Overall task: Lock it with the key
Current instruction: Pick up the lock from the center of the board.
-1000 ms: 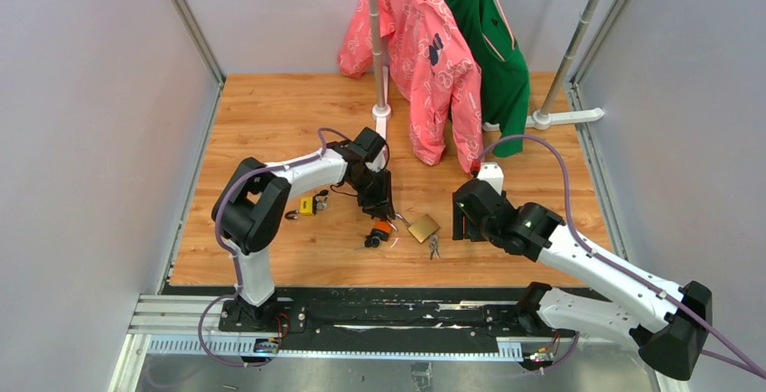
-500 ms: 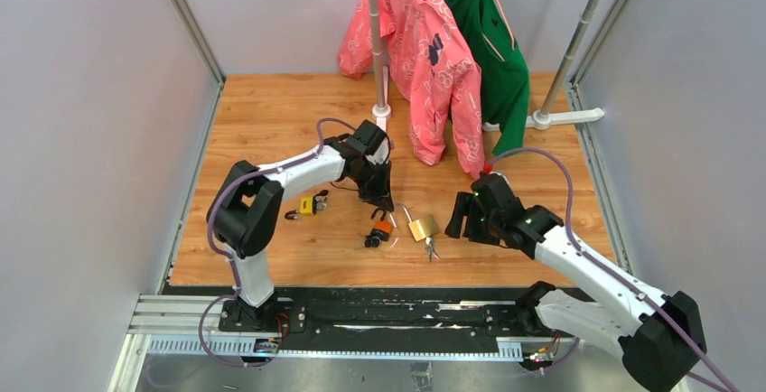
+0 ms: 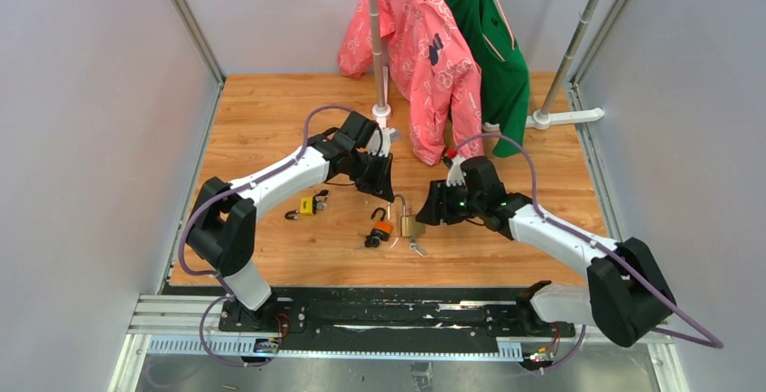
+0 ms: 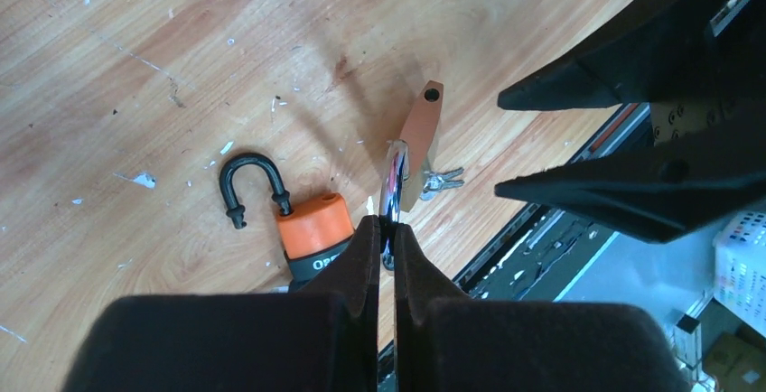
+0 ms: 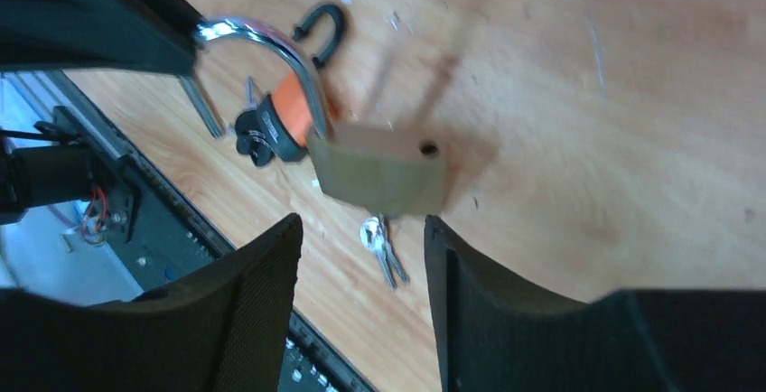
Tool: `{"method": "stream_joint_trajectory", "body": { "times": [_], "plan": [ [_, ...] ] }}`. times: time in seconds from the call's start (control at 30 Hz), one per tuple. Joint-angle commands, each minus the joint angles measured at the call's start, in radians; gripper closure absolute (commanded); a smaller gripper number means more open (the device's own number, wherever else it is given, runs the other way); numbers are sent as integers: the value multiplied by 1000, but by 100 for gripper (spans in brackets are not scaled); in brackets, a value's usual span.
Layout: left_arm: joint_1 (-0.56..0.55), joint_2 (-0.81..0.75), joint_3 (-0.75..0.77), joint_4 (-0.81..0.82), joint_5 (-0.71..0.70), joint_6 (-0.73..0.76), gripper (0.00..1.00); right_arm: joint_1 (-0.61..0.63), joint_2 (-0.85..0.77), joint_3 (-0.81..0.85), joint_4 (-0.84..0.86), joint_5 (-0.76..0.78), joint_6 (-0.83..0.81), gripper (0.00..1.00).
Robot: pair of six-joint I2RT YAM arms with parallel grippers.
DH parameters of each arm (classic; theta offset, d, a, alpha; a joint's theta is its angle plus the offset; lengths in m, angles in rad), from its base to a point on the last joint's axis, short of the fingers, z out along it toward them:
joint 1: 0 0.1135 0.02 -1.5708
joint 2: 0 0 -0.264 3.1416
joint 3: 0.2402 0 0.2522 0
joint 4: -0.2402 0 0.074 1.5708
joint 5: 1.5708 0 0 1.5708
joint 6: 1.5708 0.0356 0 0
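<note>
From above, at centre frame, the left gripper (image 3: pixel 388 188) is clamped on the brass padlock (image 3: pixel 412 225). Its wrist view shows only a thin pinch on the shackle (image 4: pixel 392 184), so the body could swing or slip free. In the right wrist view the right gripper (image 5: pixel 361 229) stands apart just short of the padlock at centre frame, and closing off-line could catch the keys (image 5: pixel 383 249).

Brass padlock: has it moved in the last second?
Yes. The brass padlock has swung leftward in the top view, closer to the orange padlock, which stayed put.

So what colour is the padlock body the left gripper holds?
Padlock body: brass-gold, clearest in right wrist view.
</note>
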Motion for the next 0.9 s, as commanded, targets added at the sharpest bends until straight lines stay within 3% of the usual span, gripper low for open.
{"method": "stream_joint_trajectory", "body": {
  "times": [0.0, 0.2, 0.6, 0.63, 0.77, 0.87],
  "plan": [
    [2, 15, 13, -23, 49, 46, 100, 97, 54, 90, 147, 153, -195, 47],
    [1, 25, 30, -23, 48, 33, 100, 122, 222, 198, 174, 169, -203, 49],
    [2, 34, 55, -25, 41, 22, 100, 182, 295, 158, 274, 232, -133, 51],
    [1, 33, 54, -24, 41, 21, 100, 184, 292, 146, 290, 240, -126, 53],
    [2, 25, 49, -27, 41, 20, 100, 186, 288, 136, 319, 227, -123, 86],
    [3, 10, 49, -42, 52, 36, 100, 193, 282, 157, 294, 203, -143, 95]
  ]
}}
